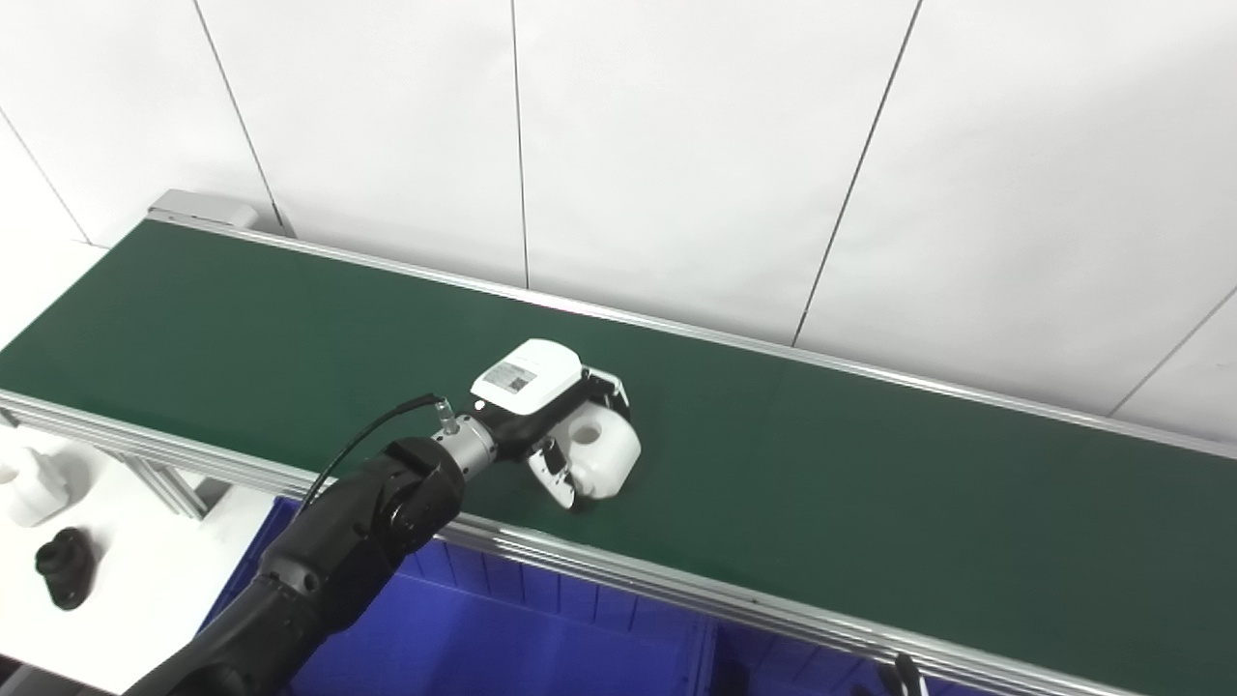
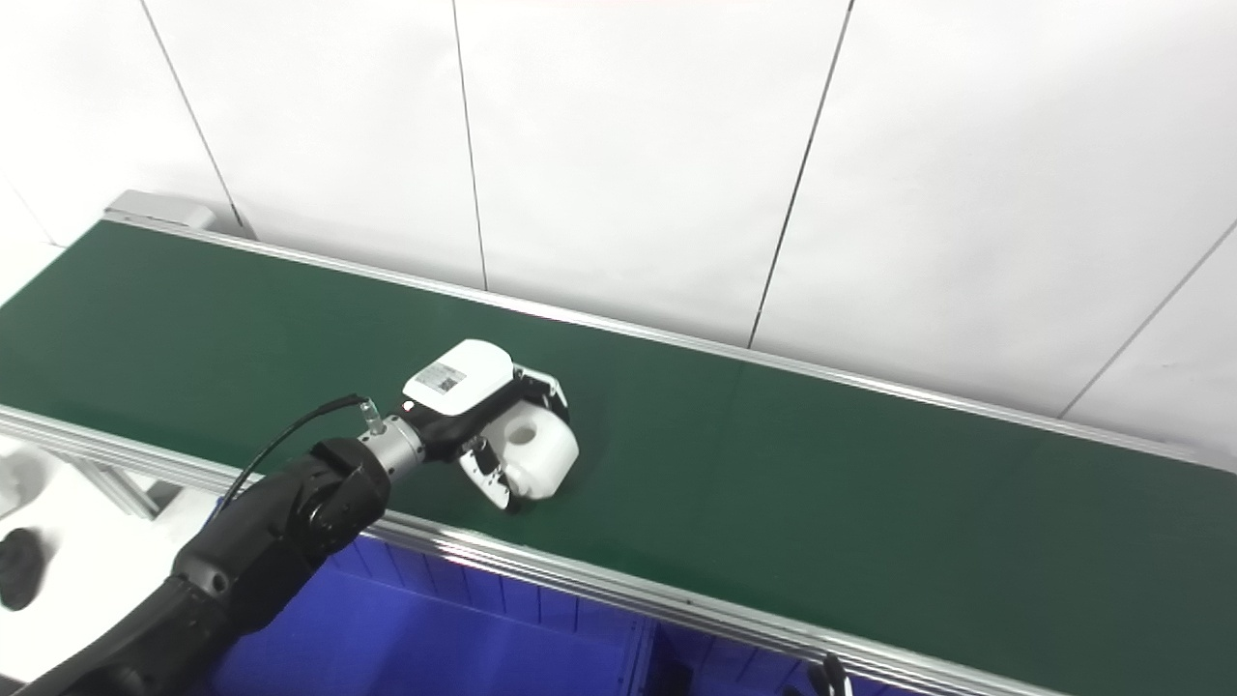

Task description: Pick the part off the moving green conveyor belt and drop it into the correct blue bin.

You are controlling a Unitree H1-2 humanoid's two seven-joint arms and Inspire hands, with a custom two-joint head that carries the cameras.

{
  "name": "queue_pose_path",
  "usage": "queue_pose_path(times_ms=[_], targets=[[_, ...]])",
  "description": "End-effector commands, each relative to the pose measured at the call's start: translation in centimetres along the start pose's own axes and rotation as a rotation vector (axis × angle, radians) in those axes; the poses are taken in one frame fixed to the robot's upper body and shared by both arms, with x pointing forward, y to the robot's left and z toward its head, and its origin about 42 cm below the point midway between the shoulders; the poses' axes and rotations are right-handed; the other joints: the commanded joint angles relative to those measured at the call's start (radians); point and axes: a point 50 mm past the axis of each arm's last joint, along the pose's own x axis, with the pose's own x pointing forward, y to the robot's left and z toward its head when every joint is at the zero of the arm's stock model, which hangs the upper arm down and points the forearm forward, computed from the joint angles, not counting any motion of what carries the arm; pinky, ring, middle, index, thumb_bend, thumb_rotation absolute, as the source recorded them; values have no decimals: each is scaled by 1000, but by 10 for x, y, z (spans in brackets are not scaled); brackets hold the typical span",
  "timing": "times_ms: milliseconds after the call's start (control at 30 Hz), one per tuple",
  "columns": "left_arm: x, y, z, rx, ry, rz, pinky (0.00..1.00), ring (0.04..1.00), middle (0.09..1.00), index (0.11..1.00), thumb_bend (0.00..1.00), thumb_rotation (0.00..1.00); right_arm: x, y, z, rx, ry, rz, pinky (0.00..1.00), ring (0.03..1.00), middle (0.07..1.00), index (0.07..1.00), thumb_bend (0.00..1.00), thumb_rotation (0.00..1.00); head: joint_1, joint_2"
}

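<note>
A white plastic part [image 1: 604, 447] with a round hole on top sits on the green conveyor belt [image 1: 870, 454] near its front edge. My left hand [image 1: 546, 401] reaches over the belt and its fingers wrap around the part, thumb at the front and fingers behind it. The part still rests on the belt. It also shows in the right eye view [image 2: 539, 447], with the left hand [image 2: 474, 391] closed around it. The right hand's fingertips show at the bottom edge. A blue bin [image 1: 503, 628] lies below the belt's front rail.
A second blue bin compartment [image 1: 773, 667] lies to the right behind a divider. On the white table at the left stand a white part [image 1: 34, 488] and a black part [image 1: 66, 565]. A white panelled wall backs the belt.
</note>
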Motion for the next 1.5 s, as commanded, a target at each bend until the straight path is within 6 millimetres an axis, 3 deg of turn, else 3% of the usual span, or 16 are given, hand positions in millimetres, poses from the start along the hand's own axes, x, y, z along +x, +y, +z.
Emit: queue_pose_path(times_ms=[0, 233, 367, 533, 700, 867, 1033, 1100, 1367, 1467], targets=[[11, 21, 6, 10, -59, 88, 549, 533, 511, 467, 518, 0, 0, 1, 4, -4, -16, 7, 895, 895, 960, 1000, 776, 1000, 1, -1], [9, 31, 15, 48, -83, 84, 551, 547, 517, 465, 517, 0, 0, 1, 5, -13, -14, 15, 889, 889, 957, 1000, 776, 1000, 7, 8], [0, 48, 26, 60, -112, 98, 553, 560, 525, 460, 517, 0, -1, 1, 8, 5, 4, 15, 907, 899, 961, 1000, 786, 1000, 22, 34], [-34, 66, 44, 63, -125, 109, 570, 571, 527, 458, 517, 0, -2, 3, 19, 9, 8, 15, 910, 906, 961, 1000, 783, 1000, 36, 105], [-89, 70, 42, 74, -121, 72, 536, 543, 514, 462, 520, 0, -3, 3, 29, 20, 4, 32, 932, 916, 972, 1000, 750, 1000, 38, 148], [-146, 59, 29, 54, -40, 37, 522, 540, 509, 461, 522, 0, -1, -2, 38, 22, 7, 31, 918, 907, 963, 1000, 792, 996, 49, 191], [-185, 38, 18, 50, 72, -13, 490, 513, 511, 462, 522, 0, 2, -6, 42, 36, 15, 24, 916, 899, 954, 1000, 826, 982, 49, 193], [-193, 28, 11, 47, 102, -27, 470, 481, 498, 474, 522, 0, 4, -7, 42, 39, 18, 24, 917, 896, 953, 1000, 843, 979, 50, 190], [-204, 10, -13, 6, 190, -94, 468, 528, 516, 462, 520, 0, 6, -4, 41, 44, 11, 26, 924, 896, 952, 1000, 826, 967, 30, 185], [-204, 6, -17, -14, 208, -111, 392, 479, 486, 488, 522, 0, 6, -2, 41, 45, 10, 24, 919, 894, 951, 1000, 822, 961, 28, 184]])
